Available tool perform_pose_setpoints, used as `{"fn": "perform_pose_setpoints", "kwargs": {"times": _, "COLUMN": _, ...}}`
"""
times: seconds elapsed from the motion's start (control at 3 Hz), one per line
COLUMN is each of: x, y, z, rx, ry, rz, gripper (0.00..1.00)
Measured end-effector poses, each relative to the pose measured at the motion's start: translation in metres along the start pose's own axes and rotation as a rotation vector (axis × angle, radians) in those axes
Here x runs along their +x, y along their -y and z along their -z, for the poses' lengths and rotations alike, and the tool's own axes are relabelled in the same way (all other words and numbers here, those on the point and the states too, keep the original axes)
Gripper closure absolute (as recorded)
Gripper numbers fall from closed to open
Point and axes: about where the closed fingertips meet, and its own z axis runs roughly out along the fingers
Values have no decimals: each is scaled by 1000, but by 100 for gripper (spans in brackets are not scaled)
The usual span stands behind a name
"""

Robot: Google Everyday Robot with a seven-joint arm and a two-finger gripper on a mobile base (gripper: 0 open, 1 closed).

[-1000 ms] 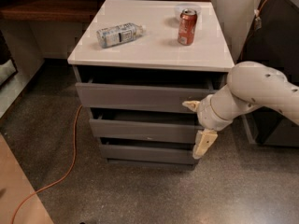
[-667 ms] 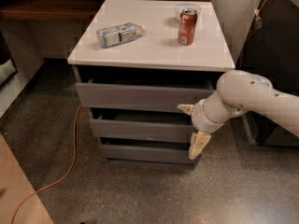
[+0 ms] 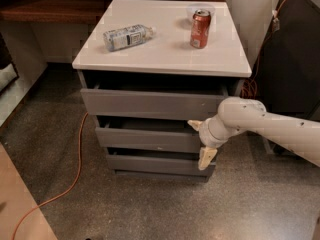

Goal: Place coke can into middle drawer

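Speckled grey flooring is running under everything we are listing here.

1. Cabinet, white top [image 3: 150, 59]: we are counting three grey flat drawers beneath it, each showing a dark gap above its front.
2. Coke can [image 3: 200, 30]: it is standing upright on the white top, toward the back right corner, well apart from the drawers below.
3. Clear bowl [image 3: 201, 8]: it is sitting just behind the can, at the rear edge.
4. Plastic bottle [image 3: 127, 36]: it is lying on its side on the left half of the top, cap pointing right.
5. Top drawer [image 3: 150, 104]: the tallest front.
6. Middle drawer [image 3: 145, 139]: we are seeing it pulled out only slightly, with little of its inside showing.
7. Lowest drawer [image 3: 155, 164]: it is sitting nearest the floor.
8. White arm [image 3: 280, 129]: it is reaching in from the right.
9. Gripper [image 3: 201, 141]: it is sitting at the right end of the middle drawer's front, its fingers [image 3: 206, 158] standing apart, one at the front's upper edge and one below its lower edge. We are unable to tell whether they are touching it.
10. Orange cable [image 3: 79, 156]: it is trailing across the floor on the left.
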Motion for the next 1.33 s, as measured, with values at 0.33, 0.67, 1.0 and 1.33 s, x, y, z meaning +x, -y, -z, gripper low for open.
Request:
{"fn": "perform_pose_setpoints", "kwargs": {"times": 0.33, "x": 0, "y": 0, "z": 0, "rx": 0, "ry": 0, "rz": 0, "gripper": 0}}
{"fn": "perform_pose_setpoints", "kwargs": {"times": 0.67, "x": 5, "y": -6, "z": -24, "rx": -6, "ry": 12, "rz": 27, "gripper": 0}}
{"fn": "perform_pose_setpoints", "kwargs": {"times": 1.0, "x": 18, "y": -6, "z": -66, "rx": -6, "ry": 42, "rz": 62, "gripper": 0}}
{"fn": "perform_pose_setpoints", "kwargs": {"times": 1.33, "x": 26, "y": 1, "z": -88, "rx": 7, "ry": 61, "rz": 70, "gripper": 0}}
